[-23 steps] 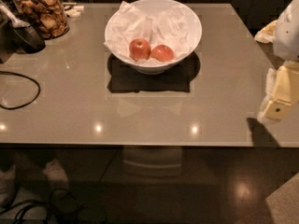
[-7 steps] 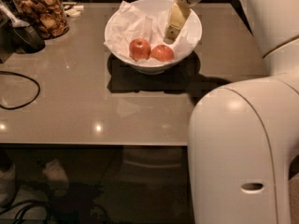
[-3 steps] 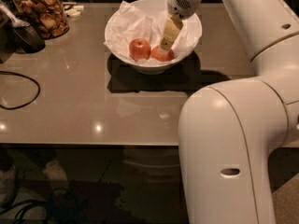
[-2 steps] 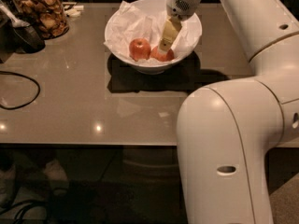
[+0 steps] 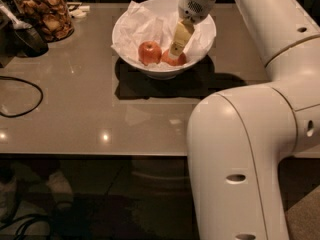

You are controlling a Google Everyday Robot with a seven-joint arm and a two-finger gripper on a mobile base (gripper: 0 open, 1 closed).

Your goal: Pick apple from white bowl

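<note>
Looking past our bulky white arm point(image 5: 250, 149), we see a glass jar of brown snacks point(image 5: 45, 14) and a black cable point(image 5: 22, 101) on the grey counter point(image 5: 100, 119). In the deep white paper-lined bowl point(image 5: 131, 48), beside a rounder red apple point(image 5: 149, 52), lies the small orange-red apple point(image 5: 180, 60). Our cream pincer point(image 5: 174, 55) partly covers it, and we cannot tell its grip.

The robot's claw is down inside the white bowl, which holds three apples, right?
Not three: the camera view shows two, the apple under the gripper and a rounder red apple beside it. The gripper is indeed down inside the white bowl.
</note>
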